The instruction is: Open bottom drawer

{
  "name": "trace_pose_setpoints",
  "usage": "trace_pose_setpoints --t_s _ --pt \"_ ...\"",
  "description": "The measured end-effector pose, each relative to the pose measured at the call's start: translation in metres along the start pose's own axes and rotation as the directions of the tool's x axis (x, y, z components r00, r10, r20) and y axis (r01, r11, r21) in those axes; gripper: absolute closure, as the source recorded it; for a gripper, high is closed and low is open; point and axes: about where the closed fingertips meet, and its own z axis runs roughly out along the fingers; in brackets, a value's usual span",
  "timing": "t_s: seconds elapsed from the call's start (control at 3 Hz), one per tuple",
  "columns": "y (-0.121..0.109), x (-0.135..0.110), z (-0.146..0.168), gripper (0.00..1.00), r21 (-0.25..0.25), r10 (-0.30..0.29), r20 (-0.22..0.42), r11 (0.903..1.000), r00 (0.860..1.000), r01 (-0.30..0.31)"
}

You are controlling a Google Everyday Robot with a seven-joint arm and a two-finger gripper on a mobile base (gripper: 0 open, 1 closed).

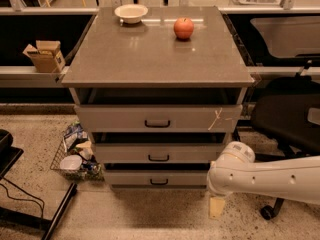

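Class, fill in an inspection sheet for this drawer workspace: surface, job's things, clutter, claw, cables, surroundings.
Surface: the grey cabinet top holds a bowl and an apple.
Job's things: the bottom drawer is not pulled out; its handle is free.
Clutter: a basket of packets on the floor at left; a cardboard box on the left shelf.
Claw: the claw hangs low, right of the bottom drawer, clear of the handle.
Cables: a black cable on the floor at left.
Surroundings: a chair at right.
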Motion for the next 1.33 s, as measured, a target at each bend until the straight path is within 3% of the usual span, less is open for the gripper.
trace_pose_setpoints --t_s 0.67,1.0,1.33 --pt "-0.011 -0.018 0.118 0.0 -0.034 -0.028 0.035 0.999 0.999 0.029" --pt "-0.011 -0.018 0.118 0.0 -0.034 -0.028 0.035 0.999 0.999 0.029" --pt "-0.011 -0.023 0.139 0.0 -0.046 -0.052 0.029 0.9975 0.998 0.053"
